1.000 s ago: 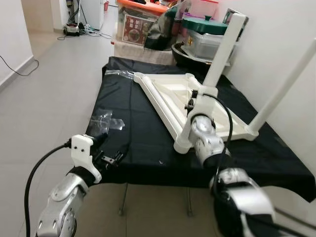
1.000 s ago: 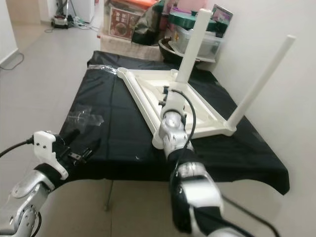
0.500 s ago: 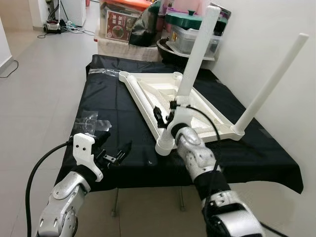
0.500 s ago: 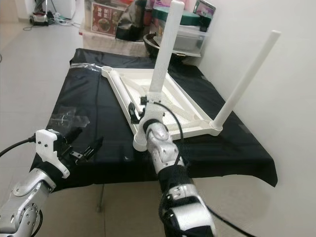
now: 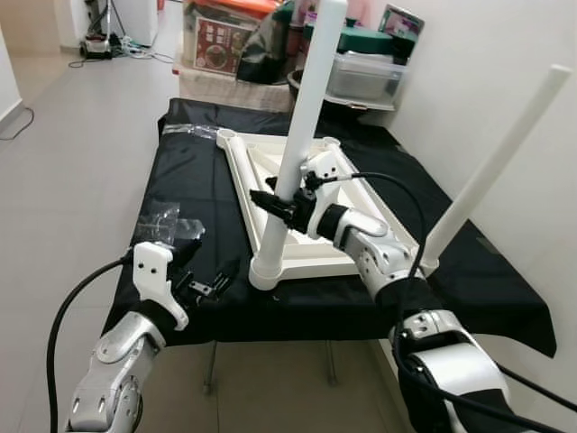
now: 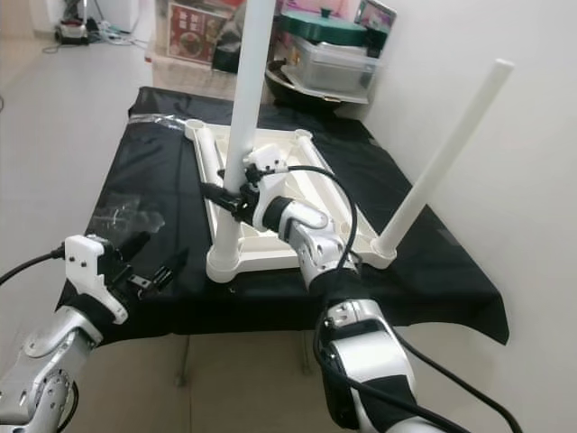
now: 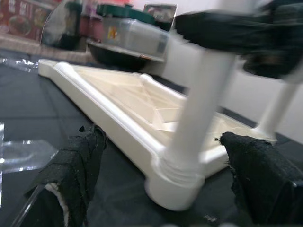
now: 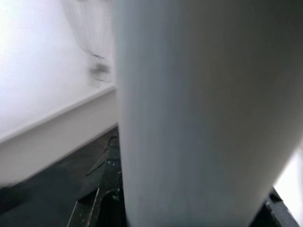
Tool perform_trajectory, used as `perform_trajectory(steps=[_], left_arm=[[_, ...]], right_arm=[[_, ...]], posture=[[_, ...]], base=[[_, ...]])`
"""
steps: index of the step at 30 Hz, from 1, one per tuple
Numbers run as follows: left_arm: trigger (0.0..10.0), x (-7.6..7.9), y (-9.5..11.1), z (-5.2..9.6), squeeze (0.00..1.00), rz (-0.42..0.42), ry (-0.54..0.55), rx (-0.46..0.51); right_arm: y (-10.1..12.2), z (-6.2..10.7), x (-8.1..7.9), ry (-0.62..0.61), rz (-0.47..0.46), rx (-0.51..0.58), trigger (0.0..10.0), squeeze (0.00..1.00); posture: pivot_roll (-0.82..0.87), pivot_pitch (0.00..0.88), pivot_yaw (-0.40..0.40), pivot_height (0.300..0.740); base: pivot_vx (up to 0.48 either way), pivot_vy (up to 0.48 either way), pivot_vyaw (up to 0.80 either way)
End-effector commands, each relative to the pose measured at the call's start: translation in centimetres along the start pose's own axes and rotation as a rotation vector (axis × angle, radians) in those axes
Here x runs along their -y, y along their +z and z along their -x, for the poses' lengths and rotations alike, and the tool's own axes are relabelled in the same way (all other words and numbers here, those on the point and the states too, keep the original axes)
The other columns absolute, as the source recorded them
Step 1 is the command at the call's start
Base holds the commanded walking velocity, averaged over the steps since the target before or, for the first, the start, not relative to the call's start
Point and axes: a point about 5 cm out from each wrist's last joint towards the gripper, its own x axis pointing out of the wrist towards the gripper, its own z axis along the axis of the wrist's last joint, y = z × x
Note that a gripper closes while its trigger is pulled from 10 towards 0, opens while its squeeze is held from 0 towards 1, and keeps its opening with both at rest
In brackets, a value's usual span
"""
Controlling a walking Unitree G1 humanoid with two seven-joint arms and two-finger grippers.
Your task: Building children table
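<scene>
The right arm reaches forward and bends leftward across the upturned white table top (image 5: pixel 311 203), its right gripper (image 5: pixel 275 204) clasped with its black fingers around the near white leg (image 5: pixel 302 126), which stands upright in the near corner socket. The table top lies on the black-draped counter (image 5: pixel 207 203). The left gripper (image 5: pixel 212 275) hovers low over the counter's near edge, fingers apart, holding nothing. No writing is legible on the boxes (image 5: pixel 227 38) behind.
</scene>
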Motion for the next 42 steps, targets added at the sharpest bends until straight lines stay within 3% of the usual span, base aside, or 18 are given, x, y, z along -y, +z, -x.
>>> perform_trajectory(steps=[1, 2, 3, 6, 11, 12, 13, 14, 18, 19, 21, 22, 33, 34, 35, 36, 37, 42], left_arm=[[10.0, 0.2, -0.3, 0.1, 0.0, 0.007, -0.008, -0.008], [10.0, 0.2, -0.2, 0.2, 0.0, 0.007, -0.004, -0.007], [10.0, 0.2, -0.2, 0.2, 0.0, 0.007, -0.004, -0.007], [10.0, 0.2, -0.1, 0.3, 0.0, 0.009, -0.006, -0.008], [10.0, 0.2, -0.1, 0.3, 0.0, 0.01, -0.014, -0.011], [10.0, 0.2, -0.1, 0.3, 0.0, 0.01, -0.016, -0.012], [10.0, 0.2, -0.1, 0.3, 0.0, 0.01, -0.016, -0.012], [10.0, 0.1, -0.1, 0.3, 0.0, 0.01, -0.017, -0.013], [10.0, 0.1, -0.1, 0.3, 0.0, 0.01, -0.016, -0.013], [10.0, 0.1, -0.1, 0.3, 0.0, 0.009, -0.015, -0.012], [10.0, 0.0, -0.1, 0.2, 0.0, 0.009, -0.013, -0.012], [10.0, 0.0, -0.1, 0.2, 0.0, 0.009, -0.012, -0.012], [10.0, -0.1, -0.2, 0.1, 0.0, 0.008, -0.006, -0.009], [10.0, -0.1, -0.2, 0.1, 0.0, 0.008, -0.005, -0.009], [10.0, -0.1, -0.2, 0.1, 0.0, 0.008, -0.005, -0.009], [10.0, -0.1, -0.2, 0.0, 0.0, 0.009, -0.006, -0.009], [10.0, -0.1, -0.2, 0.0, 0.0, 0.01, -0.006, -0.009], [10.0, 0.0, -0.3, 0.0, 0.0, 0.011, -0.006, -0.007]], right_arm=[[-2.4, 0.8, 1.3, -0.117, 0.032, -0.122, 0.0, 0.0], [-3.3, 1.7, 3.4, -0.473, -0.048, -0.153, 0.0, 0.0], [-3.3, 1.7, 3.4, -0.473, -0.048, -0.153, 0.0, 0.0], [-5.7, 4.1, 4.5, -0.909, -0.152, -0.192, 0.0, 0.0], [-6.8, 5.1, 2.8, -0.958, -0.208, -0.193, 0.0, 0.0], [-7.0, 5.2, 2.1, -0.92, -0.229, -0.202, 2.0, 0.0], [-7.0, 5.2, 2.1, -0.92, -0.229, -0.202, 2.0, 0.0], [-6.9, 4.9, 1.5, -0.836, -0.235, -0.203, 10.0, 0.0], [-6.6, 4.7, 1.2, -0.769, -0.256, -0.176, 10.0, 0.0], [-5.8, 4.5, 1.1, -0.707, -0.248, -0.119, 10.0, 1.0], [-4.4, 3.8, 1.4, -0.581, -0.246, -0.057, 10.0, 1.0], [-2.8, 3.5, 1.7, -0.462, -0.24, 0.02, 10.0, 0.0], [-0.1, 3.8, 1.3, 0.101, -0.048, 0.125, 10.0, 0.0], [-1.0, 3.6, 1.1, 0.157, -0.019, 0.078, 6.2, 0.0], [-1.0, 3.6, 1.1, 0.157, -0.019, 0.078, 6.2, 0.0], [-1.9, 3.5, 0.6, 0.227, -0.006, 0.025, 1.7, 0.0], [-2.7, 3.4, 0.2, 0.282, 0.0, -0.013, 0.0, 0.0], [-3.4, 3.2, -0.4, 0.341, -0.003, -0.048, 0.0, 0.0]], posture=[[0.22, 0.0, -0.244, 0.74], [0.21, 0.0, -0.24, 0.74], [0.21, 0.0, -0.24, 0.74], [0.2, 0.0, -0.22, 0.74], [0.19, 0.0, -0.21, 0.74], [0.18, 0.0, -0.204, 0.74], [0.18, 0.0, -0.204, 0.74], [0.18, 0.0, -0.202, 0.74], [0.18, 0.0, -0.202, 0.74], [0.18, 0.0, -0.201, 0.74], [0.18, 0.0, -0.203, 0.74], [0.18, 0.0, -0.204, 0.74], [0.2, 0.0, -0.217, 0.74], [0.21, 0.0, -0.222, 0.74], [0.21, 0.0, -0.222, 0.74], [0.21, 0.0, -0.225, 0.74], [0.21, 0.0, -0.225, 0.74], [0.21, 0.0, -0.233, 0.74]], base=[[0.0, 0.0, 0.0], [0.0, 0.0, 0.0], [0.0, 0.0, 0.0], [0.0, 0.0, 0.0], [0.0, 0.0, 0.0], [0.0, 0.0, 0.0], [0.0, 0.0, 0.0], [0.0, 0.0, 0.0], [0.0, 0.0, 0.0], [0.0, 0.0, 0.0], [0.0, 0.0, 0.0], [0.0, 0.0, 0.0], [0.0, 0.0, 0.0], [0.0, 0.0, 0.0], [0.0, 0.0, 0.0], [0.0, 0.0, 0.0], [0.0, 0.0, 0.0], [0.0, 0.0, 0.0]])
